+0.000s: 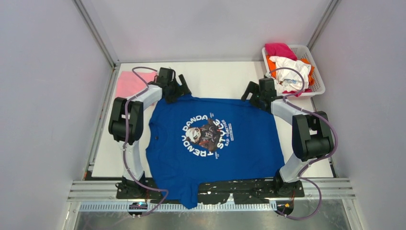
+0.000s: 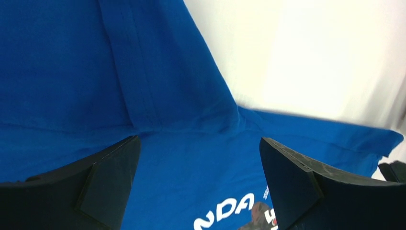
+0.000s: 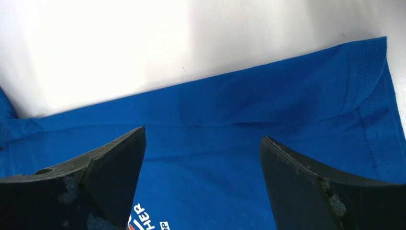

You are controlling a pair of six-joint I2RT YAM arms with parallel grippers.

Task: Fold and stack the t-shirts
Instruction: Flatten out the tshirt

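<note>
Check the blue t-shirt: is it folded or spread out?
Spread out, not folded: the blue t-shirt lies flat on the table, its whole round print showing.

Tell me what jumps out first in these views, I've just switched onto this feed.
A royal-blue t-shirt lies spread flat mid-table, its round panda print facing up and its near edge draping over the arms' base rail. The left gripper and right gripper hang open over its far corners. A white basket of crumpled tees sits far right, and a pink t-shirt far left.
</note>
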